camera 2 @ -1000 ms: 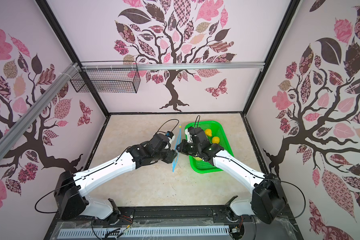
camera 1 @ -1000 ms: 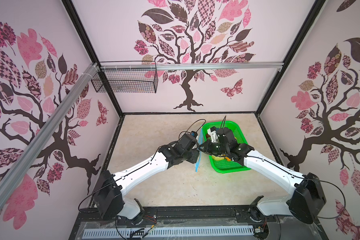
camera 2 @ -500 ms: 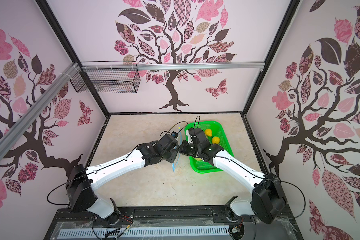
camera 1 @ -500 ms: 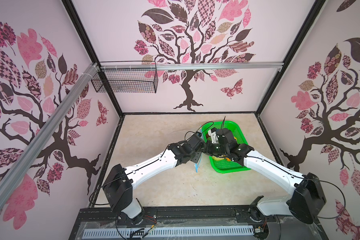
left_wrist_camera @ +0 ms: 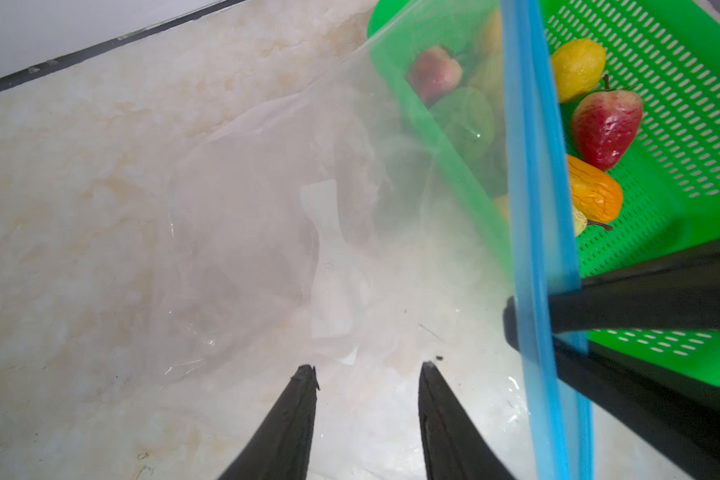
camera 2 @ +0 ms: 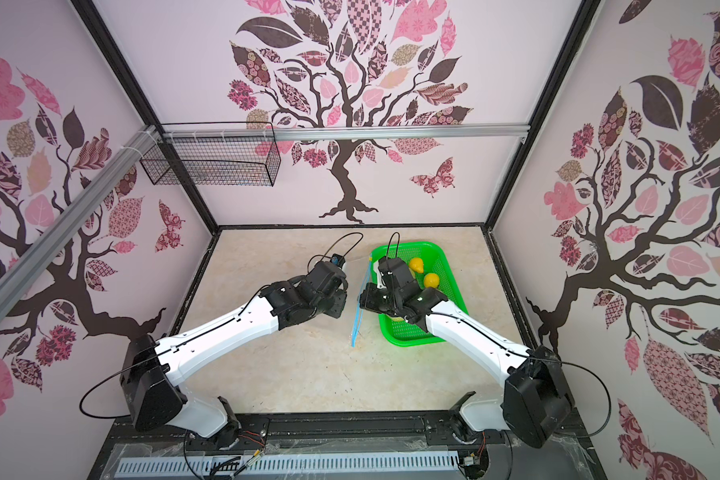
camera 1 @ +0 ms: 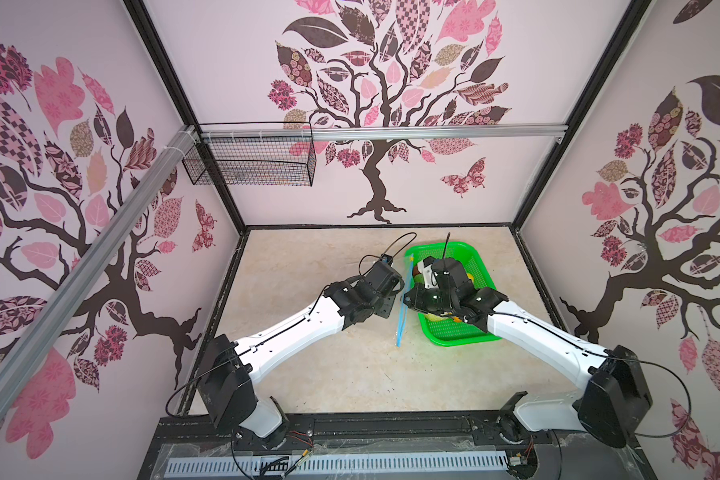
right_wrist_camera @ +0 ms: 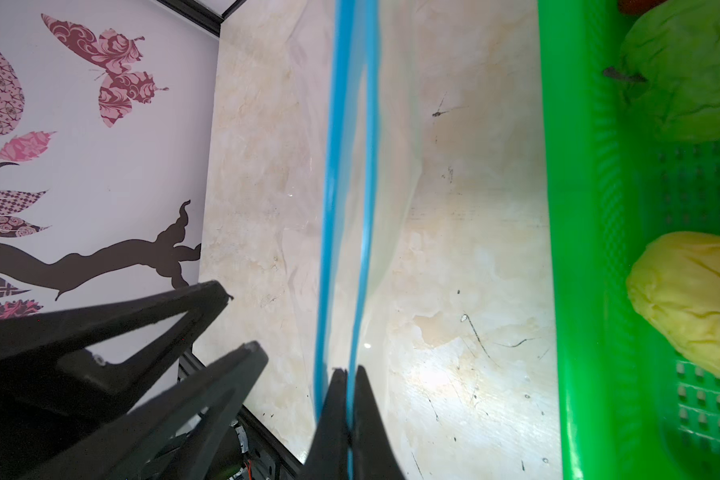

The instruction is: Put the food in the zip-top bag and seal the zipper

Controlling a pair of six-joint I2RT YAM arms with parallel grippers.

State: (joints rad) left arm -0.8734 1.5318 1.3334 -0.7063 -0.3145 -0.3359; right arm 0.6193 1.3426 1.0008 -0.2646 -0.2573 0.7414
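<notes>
My right gripper [right_wrist_camera: 348, 376] is pinched shut on one side of the blue zipper [right_wrist_camera: 364, 208] and holds it up off the table [camera 1: 308, 374]. The other side of the zipper hangs a little apart from it, so the mouth shows a thin gap. My left gripper [left_wrist_camera: 366, 370] has its two fingers spread apart. It is close to the clear side of the zip-top bag [left_wrist_camera: 267, 208]. I cannot tell if it touches the bag. The bag hangs between my two grippers. Just right of the bag sits the green basket [camera 1: 449, 337], on the right side of the table. The food lies in the basket: a toy strawberry [left_wrist_camera: 605, 124], a lemon [left_wrist_camera: 576, 66], a carrot [left_wrist_camera: 593, 195] and a green fruit [right_wrist_camera: 682, 70].
</notes>
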